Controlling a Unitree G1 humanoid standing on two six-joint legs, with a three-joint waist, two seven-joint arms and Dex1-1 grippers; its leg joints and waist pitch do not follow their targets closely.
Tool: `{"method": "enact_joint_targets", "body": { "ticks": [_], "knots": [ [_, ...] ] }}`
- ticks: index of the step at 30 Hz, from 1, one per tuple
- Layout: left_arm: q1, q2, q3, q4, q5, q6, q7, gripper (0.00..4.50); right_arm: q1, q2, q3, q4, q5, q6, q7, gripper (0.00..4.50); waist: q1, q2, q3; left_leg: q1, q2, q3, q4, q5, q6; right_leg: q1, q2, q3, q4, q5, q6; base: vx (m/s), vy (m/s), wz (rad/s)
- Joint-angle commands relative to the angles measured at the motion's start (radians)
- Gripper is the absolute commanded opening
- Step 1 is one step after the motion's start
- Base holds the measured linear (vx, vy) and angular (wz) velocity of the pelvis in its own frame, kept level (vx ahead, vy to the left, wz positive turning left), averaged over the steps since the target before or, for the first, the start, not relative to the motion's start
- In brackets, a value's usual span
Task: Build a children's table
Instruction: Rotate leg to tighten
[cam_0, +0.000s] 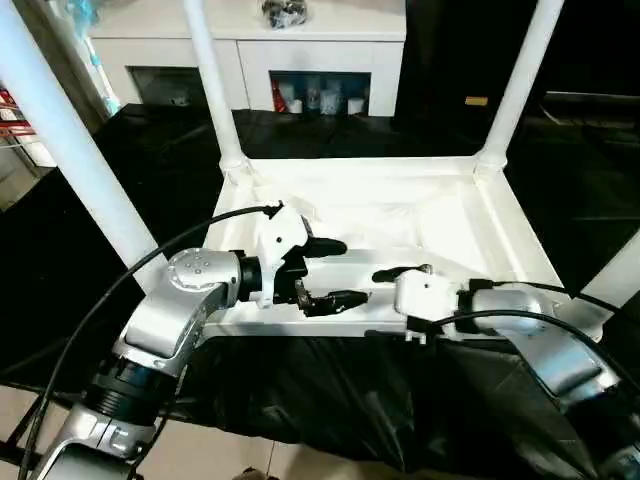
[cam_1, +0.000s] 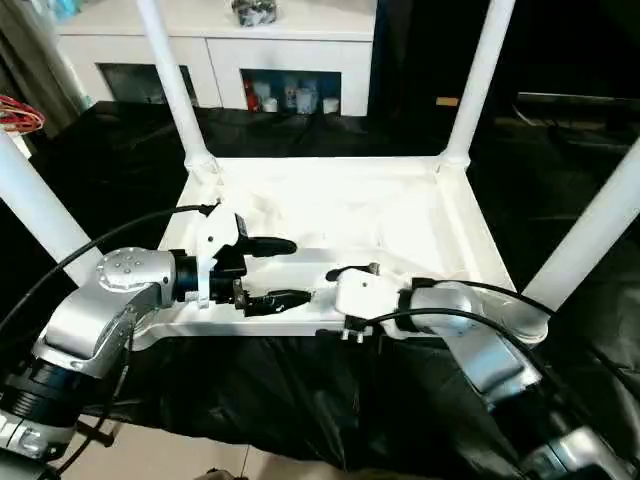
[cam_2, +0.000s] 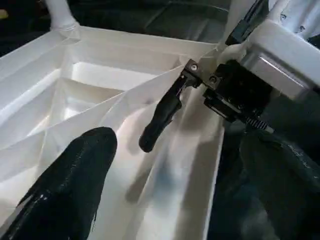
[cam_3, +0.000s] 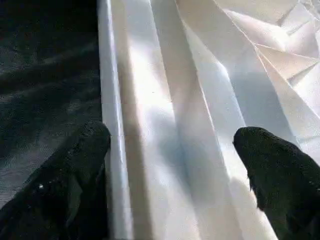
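Both grippers sit at the near edge of the upturned children's table (cam_0: 400, 215).

The children's table lies top-down on a black cloth (cam_0: 330, 390), ribbed underside facing up, with its legs (cam_0: 210, 80) standing in the corner sockets. The left gripper (cam_0: 330, 272) hangs open at the near rim, one black finger over the ribs inside and the other low beside the rim. The right gripper (cam_3: 170, 165) is spread open astride that same near rim, one fingertip over the cloth outside and one inside the frame. A white cabinet (cam_0: 300, 45) stands beyond the far edge.
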Motion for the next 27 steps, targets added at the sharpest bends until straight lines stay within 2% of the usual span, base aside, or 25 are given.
{"method": "enact_joint_targets", "body": {
  "ticks": [1,7,8,12,14,15,19,20,21,23,25,26,27],
  "knots": [
    [0.010,0.002,-0.002,-0.025,0.001,0.008,0.010,4.50,-0.030,0.007,-0.010,0.034,-0.038,-0.008,-0.068,4.47,0.000,-0.020,-0.068,0.011,0.008,-0.005,-0.057,-0.129,0.086,0.054,-0.024,0.021,-0.060,-0.105,-0.249,0.000,0.000,0.00],
    [0.016,-0.015,-0.001,-0.055,-0.011,0.016,0.017,4.50,-0.080,0.048,-0.042,0.147,-0.107,-0.035,-0.182,4.47,-0.005,-0.023,-0.062,0.018,0.009,-0.004,-0.062,-0.202,0.048,0.049,-0.024,0.022,-0.071,-0.205,-0.233,0.000,0.000,0.00],
    [0.017,-0.016,-0.001,-0.057,-0.012,0.017,0.018,4.50,-0.084,0.050,-0.043,0.157,-0.113,-0.034,-0.191,4.47,-0.005,-0.023,-0.061,0.017,0.008,-0.004,-0.063,-0.210,0.045,0.051,-0.024,0.022,-0.072,-0.222,-0.225,0.000,0.000,0.00],
    [0.022,-0.020,-0.003,-0.066,-0.018,0.018,0.024,4.50,-0.115,0.064,-0.058,0.233,-0.142,-0.022,-0.280,4.47,-0.008,-0.021,-0.062,0.015,0.006,-0.005,-0.064,-0.209,0.037,0.051,-0.023,0.021,-0.072,-0.224,-0.218,0.000,0.000,0.00],
    [0.022,-0.020,-0.003,-0.066,-0.018,0.018,0.024,4.50,-0.115,0.064,-0.058,0.233,-0.142,-0.022,-0.280,4.47,-0.009,-0.024,-0.063,0.014,0.005,-0.005,-0.062,-0.206,0.036,0.053,-0.023,0.021,-0.071,-0.218,-0.215,0.000,0.000,0.00],
    [0.033,-0.011,0.011,-0.076,-0.030,0.017,0.016,4.50,-0.121,0.078,-0.081,0.248,-0.136,-0.022,-0.323,4.47,-0.009,-0.020,-0.063,0.015,0.005,-0.005,-0.062,-0.206,0.036,0.052,-0.024,0.021,-0.071,-0.216,-0.217,0.000,0.000,0.00],
    [0.089,0.049,0.068,-0.111,-0.079,0.015,-0.038,4.50,-0.119,0.118,-0.147,0.275,-0.088,-0.003,-0.395,4.47,-0.016,-0.022,-0.065,0.010,0.004,-0.006,-0.062,-0.188,0.043,0.055,-0.024,0.021,-0.067,-0.184,-0.226,0.000,0.000,0.00],
    [0.089,0.049,0.068,-0.111,-0.079,0.015,-0.038,4.50,-0.119,0.118,-0.147,0.275,-0.088,-0.003,-0.395,4.47,-0.020,-0.020,-0.065,0.007,0.003,-0.008,-0.064,-0.187,0.041,0.057,-0.021,0.018,-0.065,-0.189,-0.223,0.000,0.000,0.00],
    [0.113,0.080,0.085,-0.124,-0.098,0.029,-0.066,4.50,-0.115,0.128,-0.163,0.283,-0.081,-0.012,-0.419,4.47,-0.018,-0.021,-0.066,0.013,0.004,-0.006,-0.063,-0.188,0.040,0.052,-0.021,0.020,-0.065,-0.186,-0.224,0.000,0.000,0.00],
    [0.157,0.141,0.126,-0.143,-0.141,0.063,-0.123,4.50,-0.087,0.167,-0.212,0.255,0.000,-0.019,-0.402,4.47,-0.021,-0.019,-0.066,0.015,0.004,-0.004,-0.062,-0.193,0.046,0.050,-0.021,0.022,-0.063,-0.178,-0.226,0.000,0.000,0.00],
    [0.199,0.203,0.183,-0.163,-0.199,0.125,-0.175,4.50,-0.043,0.202,-0.261,0.198,0.102,-0.013,-0.361,4.47,-0.019,-0.017,-0.066,0.022,0.005,-0.001,-0.062,-0.203,0.048,0.046,-0.019,0.023,-0.062,-0.174,-0.230,0.000,0.000,0.00],
    [0.218,0.236,0.206,-0.168,-0.219,0.151,-0.201,4.50,-0.021,0.204,-0.267,0.174,0.131,-0.020,-0.337,4.47,-0.019,-0.014,-0.064,0.017,0.008,-0.006,-0.068,-0.201,0.051,0.048,-0.018,0.021,-0.060,-0.173,-0.229,0.000,0.000,0.00],
    [0.218,0.236,0.206,-0.168,-0.219,0.151,-0.201,4.50,-0.021,0.204,-0.267,0.174,0.131,-0.020,-0.337,4.47,-0.018,-0.013,-0.063,0.020,0.009,-0.006,-0.069,-0.206,0.050,0.046,-0.016,0.020,-0.059,-0.169,-0.229,0.000,0.000,0.00]
  ]
}}
